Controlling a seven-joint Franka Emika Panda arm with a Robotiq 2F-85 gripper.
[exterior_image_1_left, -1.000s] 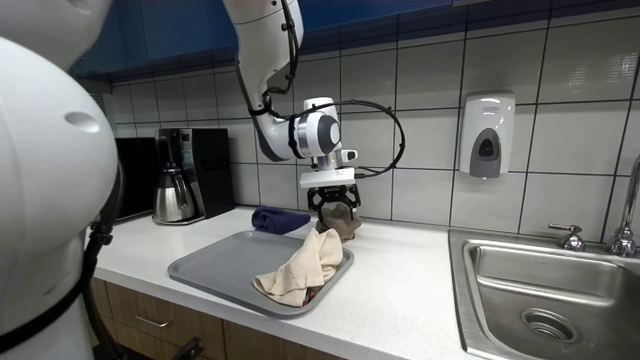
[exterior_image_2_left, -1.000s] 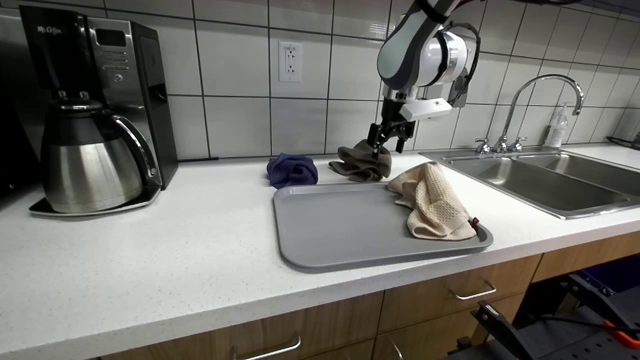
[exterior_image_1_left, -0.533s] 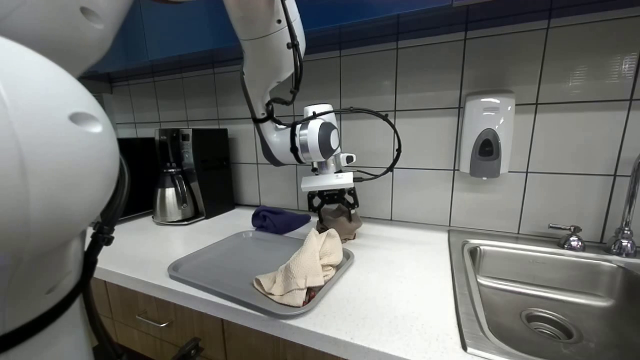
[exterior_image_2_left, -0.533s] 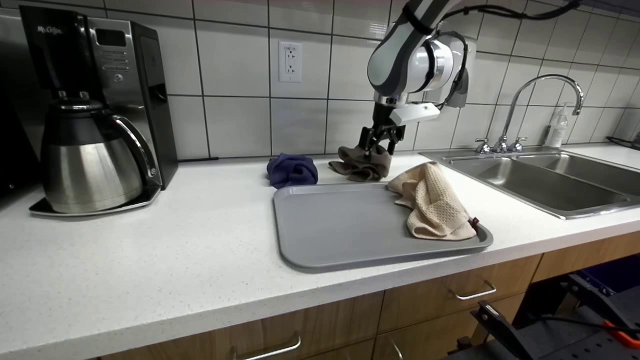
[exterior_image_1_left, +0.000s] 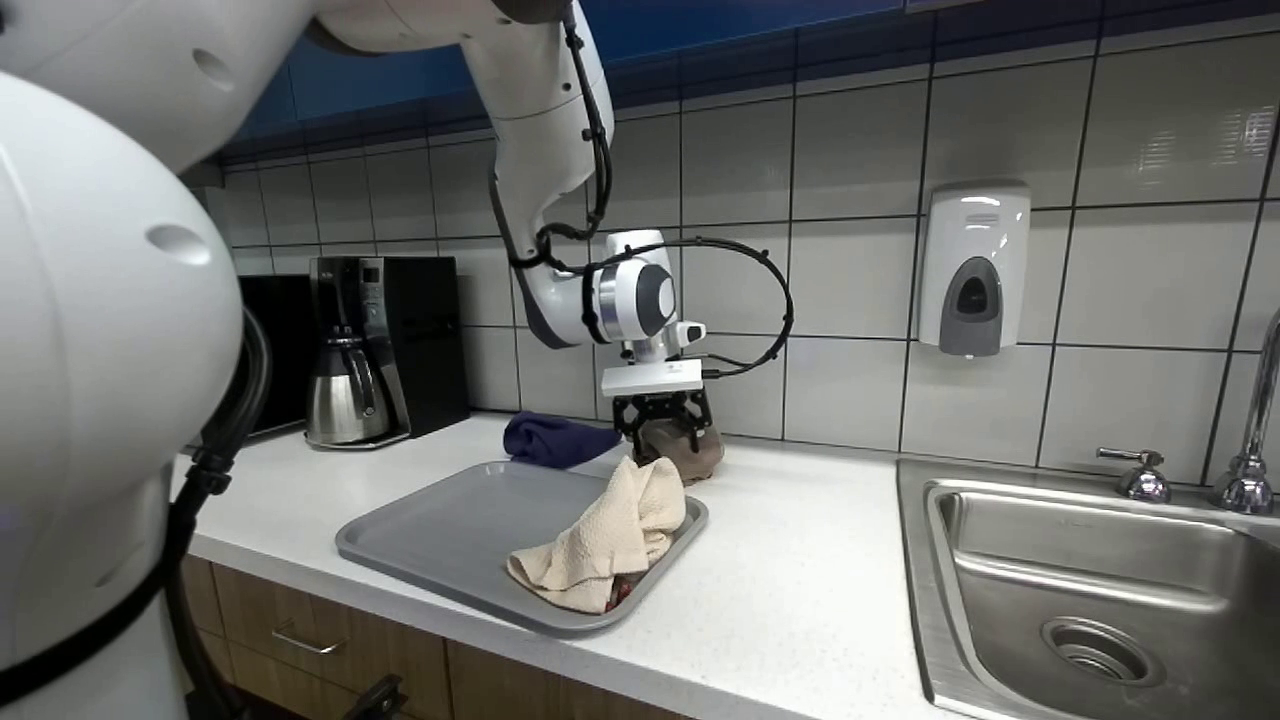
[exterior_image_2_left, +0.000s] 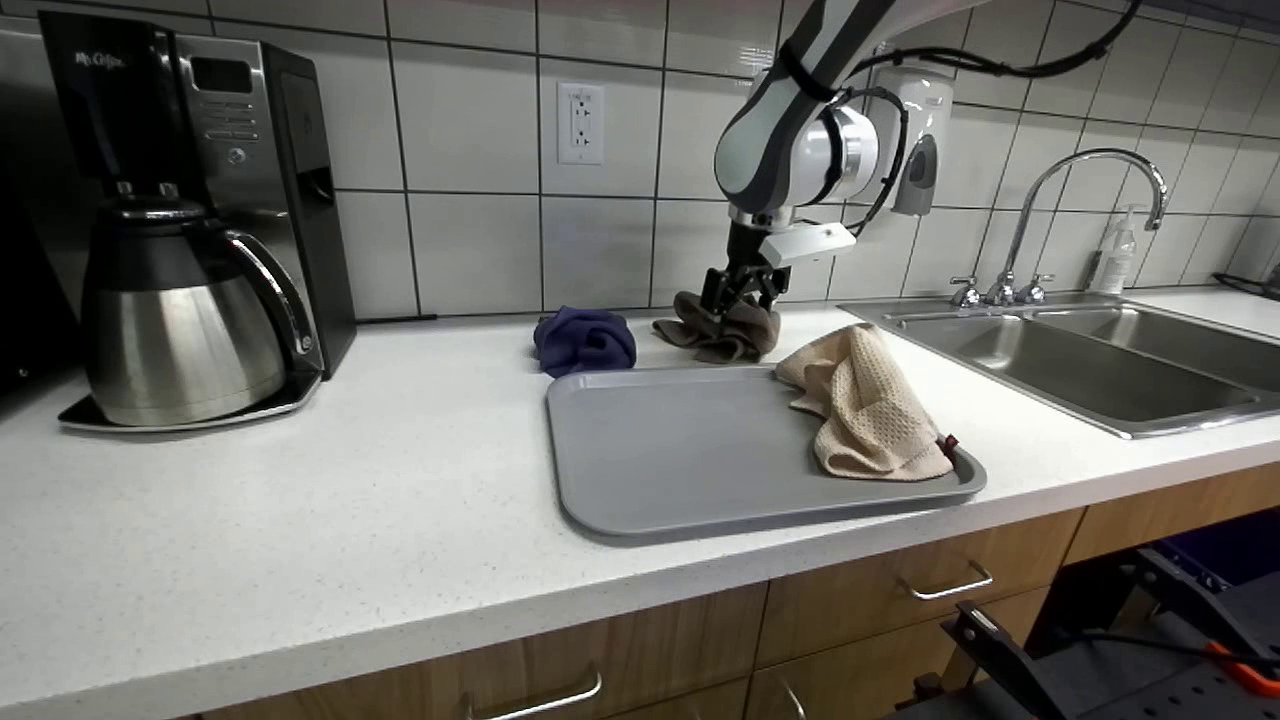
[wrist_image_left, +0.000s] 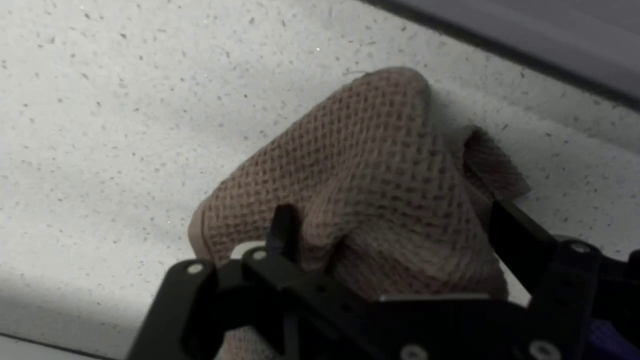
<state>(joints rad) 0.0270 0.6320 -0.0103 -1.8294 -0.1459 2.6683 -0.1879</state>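
Brown cloth lies crumpled on the counter, below and between the jaws of our gripper. Jaws spread; we see nothing pinched. In the wrist view one finger stands over the cloth beside a raised fold; the opposite finger sits just at the cloth's far edge. Whether either tip touches fabric, we cannot tell.

Around the jaws: grey tray near, on the side away from the tiled wall; cream cloth bunched on one end of it. Navy cloth lies apart, out beyond the opposite finger.

On gripping, our judgement: centre the bite on the raised fold, tips low enough to take several layers without grinding on the counter. We should close slowly; soft fabric bunches and may slip from a shallow pinch. Best keep the opposite finger outside the edge, so cloth gathers inward, and mind the wall behind the jaws.
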